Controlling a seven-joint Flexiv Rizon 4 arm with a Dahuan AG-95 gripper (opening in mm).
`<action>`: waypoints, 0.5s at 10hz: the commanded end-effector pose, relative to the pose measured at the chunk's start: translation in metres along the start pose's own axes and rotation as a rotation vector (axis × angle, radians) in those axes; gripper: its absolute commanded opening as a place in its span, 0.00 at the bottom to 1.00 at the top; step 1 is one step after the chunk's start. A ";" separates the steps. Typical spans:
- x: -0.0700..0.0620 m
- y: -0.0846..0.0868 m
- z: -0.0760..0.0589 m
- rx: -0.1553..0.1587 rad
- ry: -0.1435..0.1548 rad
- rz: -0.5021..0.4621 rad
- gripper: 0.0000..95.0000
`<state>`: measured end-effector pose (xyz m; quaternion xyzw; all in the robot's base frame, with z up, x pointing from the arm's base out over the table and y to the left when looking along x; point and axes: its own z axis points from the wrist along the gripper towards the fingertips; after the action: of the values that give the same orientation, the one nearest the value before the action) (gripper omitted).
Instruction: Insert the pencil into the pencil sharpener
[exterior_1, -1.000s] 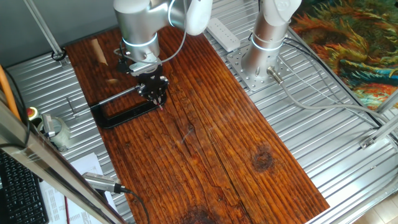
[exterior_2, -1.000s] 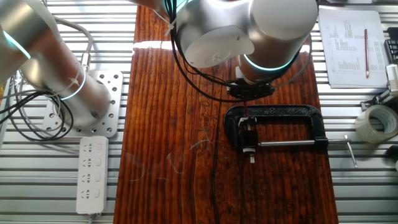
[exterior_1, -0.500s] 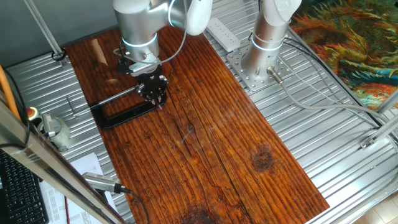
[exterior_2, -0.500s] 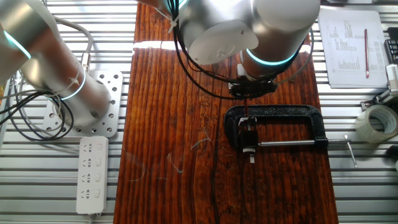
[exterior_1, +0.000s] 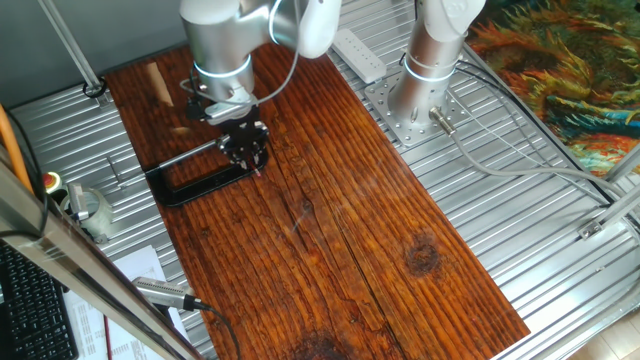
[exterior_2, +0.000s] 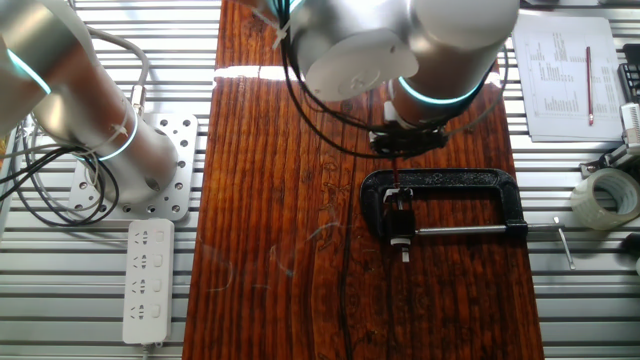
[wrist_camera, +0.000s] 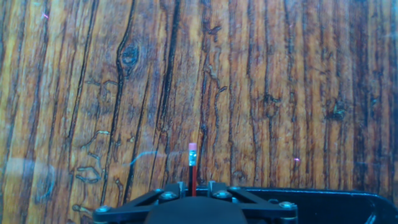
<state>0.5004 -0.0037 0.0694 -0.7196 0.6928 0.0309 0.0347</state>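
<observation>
Two pencils (wrist_camera: 193, 163), one clamp (exterior_2: 450, 205), one tape roll (exterior_2: 606, 197).

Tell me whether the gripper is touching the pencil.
Touching. The hand view shows the pencil rising from between the shut fingers of the gripper, held there.

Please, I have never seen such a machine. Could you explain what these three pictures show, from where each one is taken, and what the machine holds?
The silver machine is a robot arm bolted beside a wooden table. Two pictures come from fixed cameras that look down at the table from different sides. The third comes from a camera on the arm's hand and looks along its fingers at the wood.

At the arm's end is a two-finger gripper. In the hand view it is closed on a thin pencil, which stands up between the fingers with its pink eraser end on top.

A black C-clamp lies on the table and grips a small object under the gripper. This is probably the pencil sharpener, but it is too small to be sure. Beside the table are a power strip, a roll of tape and a printed sheet.
</observation>
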 end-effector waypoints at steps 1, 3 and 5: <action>-0.001 0.000 -0.004 -0.002 0.001 0.015 0.40; -0.005 -0.001 -0.011 -0.003 0.017 0.053 0.40; -0.009 -0.005 -0.018 -0.005 0.026 0.103 0.20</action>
<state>0.5056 0.0037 0.0895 -0.6839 0.7288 0.0225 0.0232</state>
